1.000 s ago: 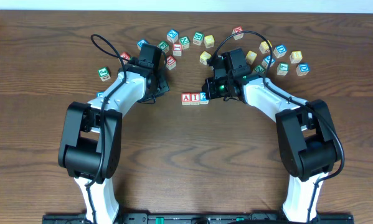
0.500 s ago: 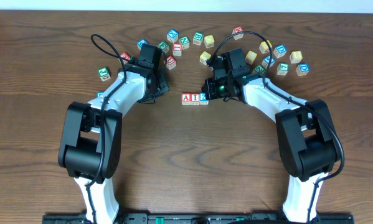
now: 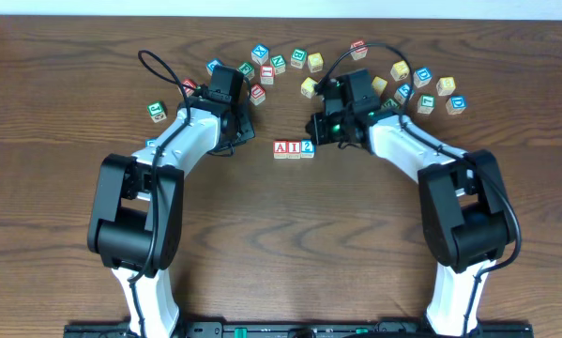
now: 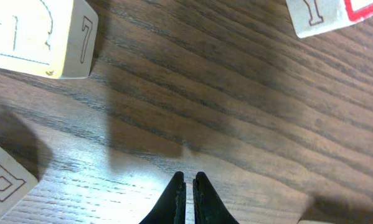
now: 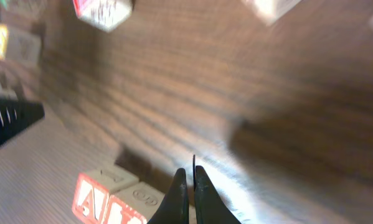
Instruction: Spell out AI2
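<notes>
Three blocks stand in a row on the wooden table: a red A block (image 3: 281, 148), a red I block (image 3: 294, 148) and a blue 2 block (image 3: 307, 146). My right gripper (image 3: 316, 130) is shut and empty, just behind and to the right of the 2 block, apart from it. In the right wrist view the shut jaws (image 5: 189, 177) hover over the table with the A block (image 5: 89, 196) and I block (image 5: 133, 202) at lower left. My left gripper (image 3: 245, 136) is shut and empty, left of the row; its jaws (image 4: 189, 182) are over bare wood.
Several loose letter blocks lie in an arc at the back (image 3: 299, 58), more at the back right (image 3: 421, 77), and a green one at the left (image 3: 157, 111). The left wrist view shows a block marked 7 (image 4: 37, 37) and another block (image 4: 335, 15).
My right gripper has drawn back from the 2 block, away from the row. The 2 block now shows fully beside the I. The left arm has not moved.
</notes>
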